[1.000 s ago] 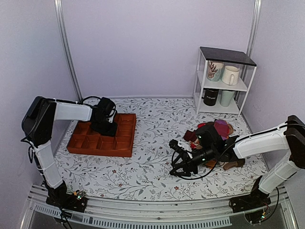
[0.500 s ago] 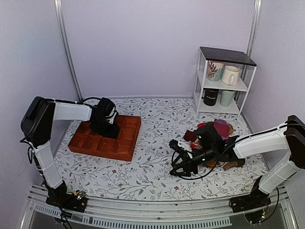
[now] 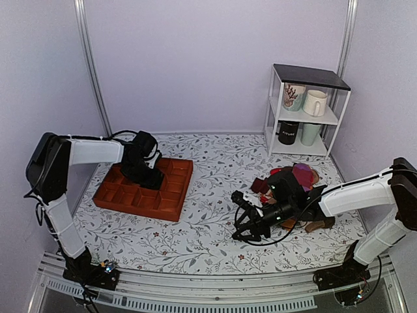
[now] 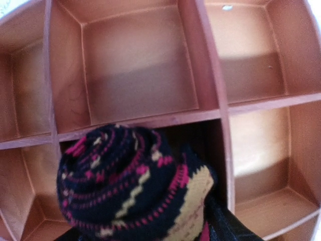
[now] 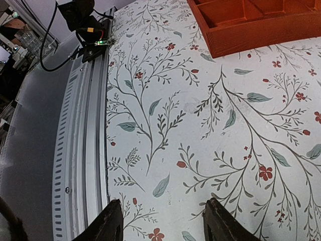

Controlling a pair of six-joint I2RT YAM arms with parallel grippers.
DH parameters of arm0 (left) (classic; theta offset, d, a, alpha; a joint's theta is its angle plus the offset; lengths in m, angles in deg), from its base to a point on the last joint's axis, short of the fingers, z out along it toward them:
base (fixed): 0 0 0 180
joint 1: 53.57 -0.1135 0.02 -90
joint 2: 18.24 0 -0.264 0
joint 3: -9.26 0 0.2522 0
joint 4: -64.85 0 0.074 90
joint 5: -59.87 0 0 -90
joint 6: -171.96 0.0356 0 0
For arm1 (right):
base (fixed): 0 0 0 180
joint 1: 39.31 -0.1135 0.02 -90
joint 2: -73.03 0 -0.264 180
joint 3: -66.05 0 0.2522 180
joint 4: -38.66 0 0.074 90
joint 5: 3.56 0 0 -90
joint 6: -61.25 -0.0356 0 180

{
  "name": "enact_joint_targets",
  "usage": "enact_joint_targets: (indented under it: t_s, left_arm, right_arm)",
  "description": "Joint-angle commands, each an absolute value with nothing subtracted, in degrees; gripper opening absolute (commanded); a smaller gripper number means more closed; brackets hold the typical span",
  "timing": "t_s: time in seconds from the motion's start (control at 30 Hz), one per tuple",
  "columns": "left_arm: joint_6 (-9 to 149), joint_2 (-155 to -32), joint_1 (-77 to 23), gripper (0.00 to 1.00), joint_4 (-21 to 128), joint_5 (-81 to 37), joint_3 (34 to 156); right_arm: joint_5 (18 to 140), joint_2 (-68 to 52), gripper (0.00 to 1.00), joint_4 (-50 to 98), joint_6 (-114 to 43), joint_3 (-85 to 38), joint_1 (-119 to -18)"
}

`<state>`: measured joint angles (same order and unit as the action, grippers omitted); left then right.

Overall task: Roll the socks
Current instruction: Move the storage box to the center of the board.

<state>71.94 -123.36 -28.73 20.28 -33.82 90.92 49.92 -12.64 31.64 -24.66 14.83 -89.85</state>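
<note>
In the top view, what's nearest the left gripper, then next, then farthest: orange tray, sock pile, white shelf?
1. Orange tray, directly under the left gripper.
2. Sock pile, on the table's right side.
3. White shelf, back right corner.

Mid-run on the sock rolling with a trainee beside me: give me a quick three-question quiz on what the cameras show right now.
1. True or false: the right hand is gripping a sock.
2. Which wrist camera shows the rolled socks against the orange tray? A. left B. right C. both
3. How many mugs stand in the shelf?
Key: 1 false, it is open and empty; 2 A; 3 four.
</note>
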Motion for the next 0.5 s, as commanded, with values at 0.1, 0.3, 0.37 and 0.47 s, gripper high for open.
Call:
enact_joint_targets:
  t_s: [0.1,0.3,0.37,0.47]
  left_arm:
    - [73.9,-120.5,-27.6,0.63,19.5,-34.1,92.7]
    - [74.6,-120.0,-27.4,0.66,19.7,-34.2,93.1]
    - [74.5,-119.9,-27.4,0.66,19.7,-34.7,93.0]
    - [74.4,-119.6,-27.3,0.67,19.7,-35.6,93.2]
  right_arm:
    - [50.0,-12.1,0.56,30.6,-24.2,13.6,-89.5]
    - [50.0,-12.2,0.56,30.6,-24.2,13.6,-89.4]
    - [49.9,-12.2,0.56,30.5,-24.2,13.6,-89.4]
    - [49.8,-12.2,0.56,30.5,-24.1,13.6,-89.5]
